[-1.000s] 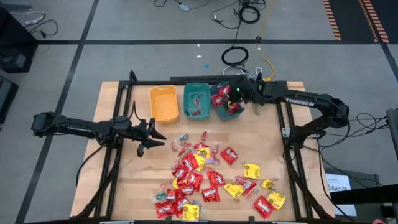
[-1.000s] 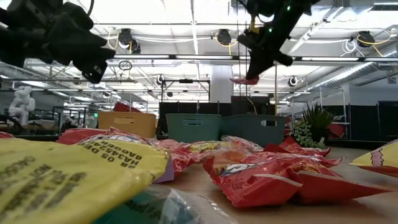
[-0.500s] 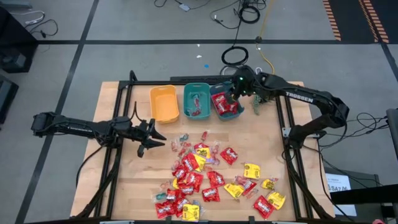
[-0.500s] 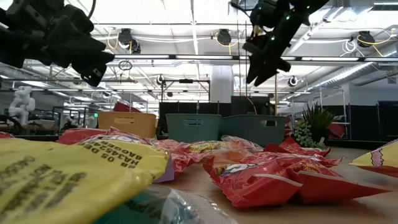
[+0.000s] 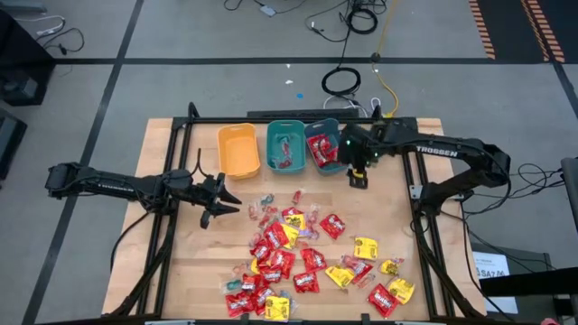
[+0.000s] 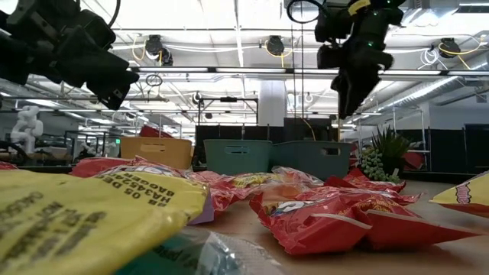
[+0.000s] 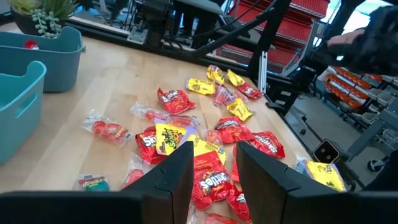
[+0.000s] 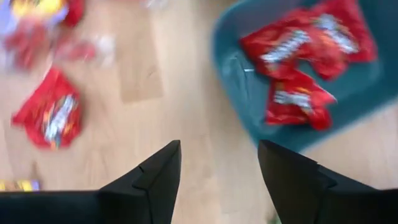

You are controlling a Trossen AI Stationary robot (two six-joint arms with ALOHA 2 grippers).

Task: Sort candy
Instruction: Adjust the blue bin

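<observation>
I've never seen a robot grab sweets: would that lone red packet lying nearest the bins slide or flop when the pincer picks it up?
The red packet looks glossy, so it may well slip. It lies flat and crinkled, so it probably flops, held by one edge. It seems light, likely skidding on the wooden table if nudged.

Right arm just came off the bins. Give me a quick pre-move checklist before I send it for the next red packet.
1. Right gripper empty: ok, fingers open, nothing between them in the right wrist view.
2. Right gripper clear of the dark teal bin: ok, over bare wood beside it.
3. Red packets landed inside that bin: ok.
4. Next target free: ok, a lone red packet lies apart from the pile.
5. Left gripper out of the path: ok, open, at the table's left side.
6. Yellow bin holding anything: no, it is empty.
</observation>
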